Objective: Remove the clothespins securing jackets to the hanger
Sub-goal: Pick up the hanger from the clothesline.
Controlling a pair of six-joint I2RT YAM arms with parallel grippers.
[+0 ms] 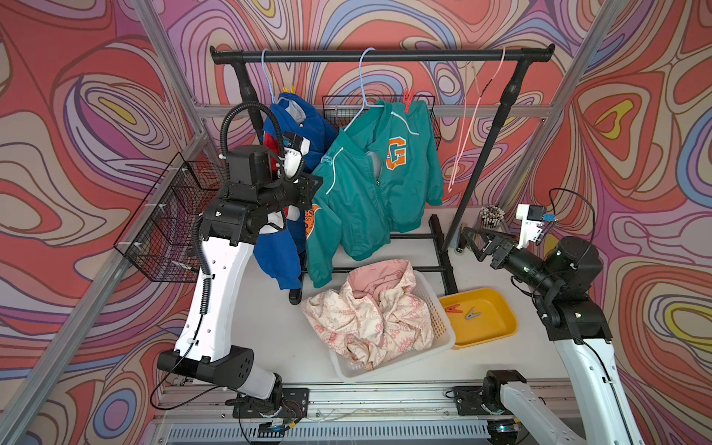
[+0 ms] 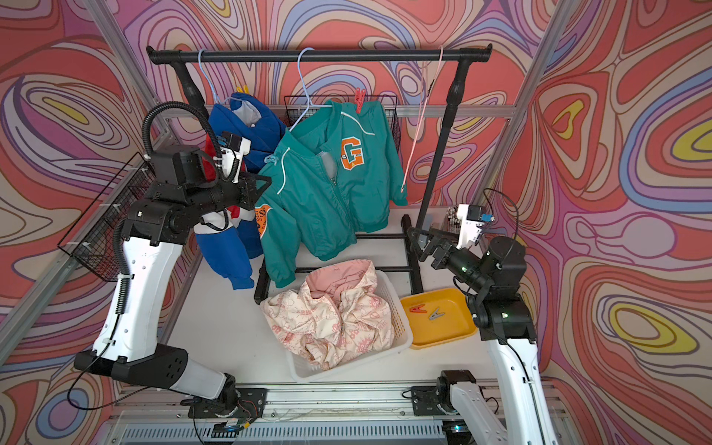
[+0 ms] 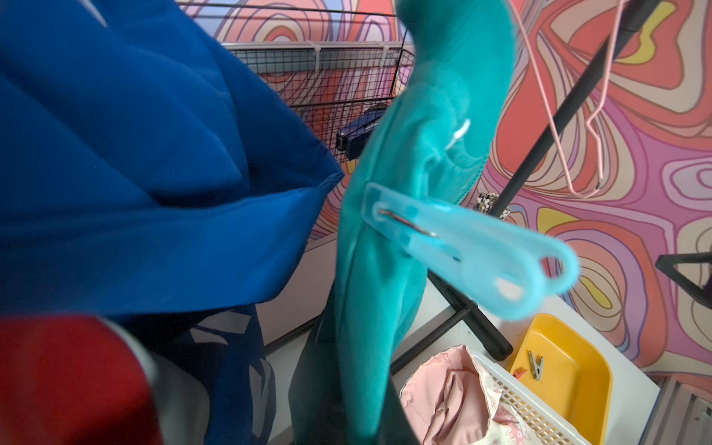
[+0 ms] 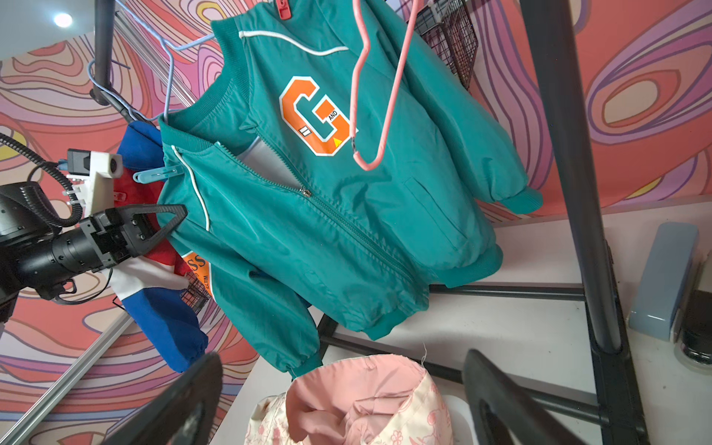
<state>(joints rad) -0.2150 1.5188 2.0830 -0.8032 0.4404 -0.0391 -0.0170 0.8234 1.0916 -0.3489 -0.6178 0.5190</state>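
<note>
- While the left claw [image 4: 181,211] is clenched, a light-blue plastic clothespin [image 4: 156,175] grips the teal zip jacket [image 4: 346,231] beside its tip.
- Right claw [image 1: 474,243] released, empty.

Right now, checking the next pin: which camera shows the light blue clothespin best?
The left wrist view: the light blue clothespin appears large and close, clipped on the teal jacket, though slightly blurred. The right wrist view and both top views show it small.
</note>
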